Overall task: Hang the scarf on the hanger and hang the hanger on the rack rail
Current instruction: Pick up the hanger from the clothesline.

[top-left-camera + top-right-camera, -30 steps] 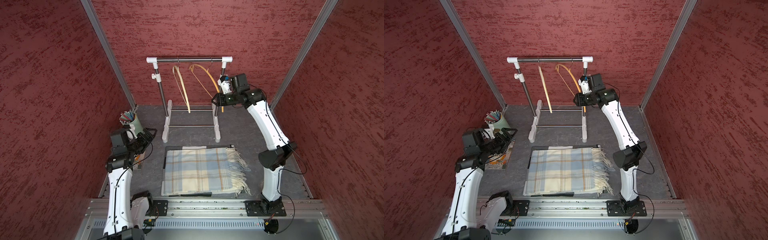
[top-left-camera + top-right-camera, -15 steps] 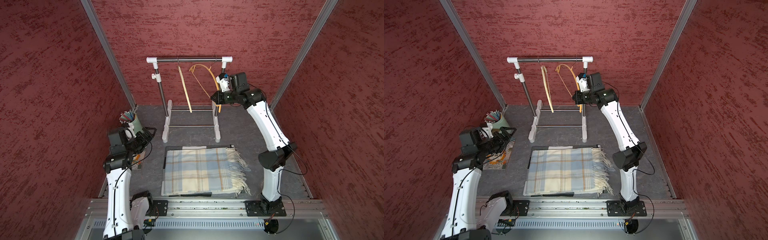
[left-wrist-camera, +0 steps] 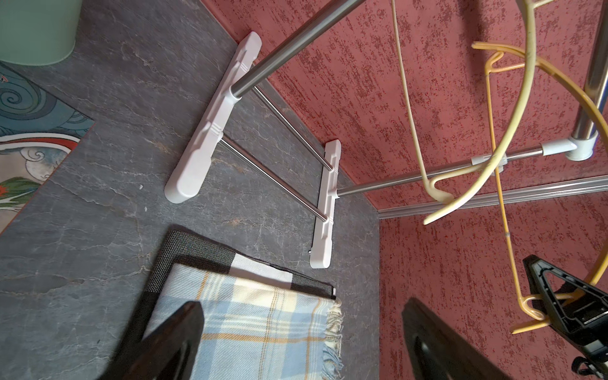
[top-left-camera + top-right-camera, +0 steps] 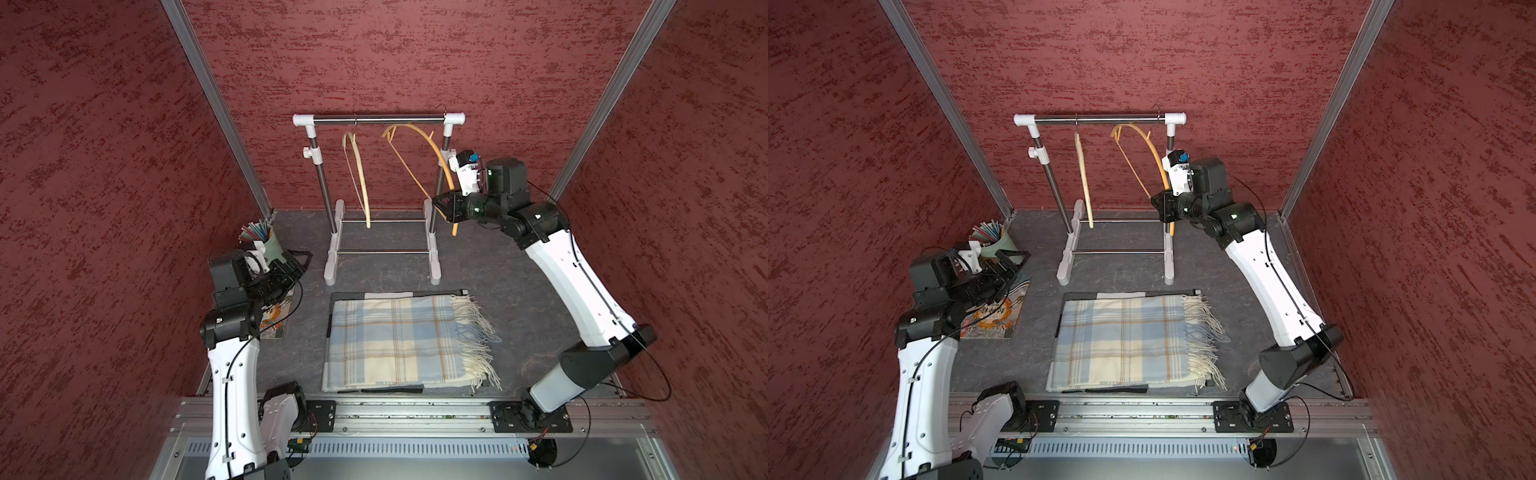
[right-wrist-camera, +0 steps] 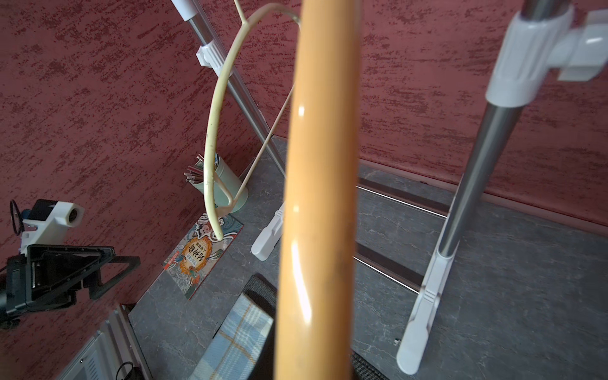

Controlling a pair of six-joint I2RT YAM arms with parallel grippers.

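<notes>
Taking the back wall as 12 o'clock in the top views: the right gripper [image 4: 446, 208] [image 4: 1163, 208] is clamped on the lower end of the orange hanger [image 4: 432, 143] [image 5: 319, 197], its jaws drawn together around the curved arm just beside the rack's right post; in the right wrist view that arm runs from top to bottom through the middle of the picture; the hanger's hook sits on the top bar of the rack [image 4: 374, 120] [image 4: 1100, 119], and the hanger is swung out toward 2 o'clock; a paler second hanger [image 4: 359, 174] [image 4: 1084, 183] hangs free on the same bar, toward 11 o'clock.

The right wrist is raised and turned toward the rack; the long white link slants from an elbow at 4 o'clock, over a base on the front rail at 5 o'clock.

The left gripper [image 4: 297, 262] [image 3: 302, 307] has its jaws spread wide and holds nothing; it hovers at 9 o'clock, above the book [image 4: 992, 320] and just beside the green cup [image 4: 272, 245] of pens; its arm stands upright from the rail at 7 o'clock, bent at the elbow, forearm pointing toward the rack.

The scarf [image 4: 395, 340] [image 4: 1121, 340], plaid blue and cream, lies folded flat on a dark mat [image 3: 184, 246] on the counter [image 4: 519, 291], centre toward 6 o'clock, fringe at 3 o'clock; neither gripper touches it.
</notes>
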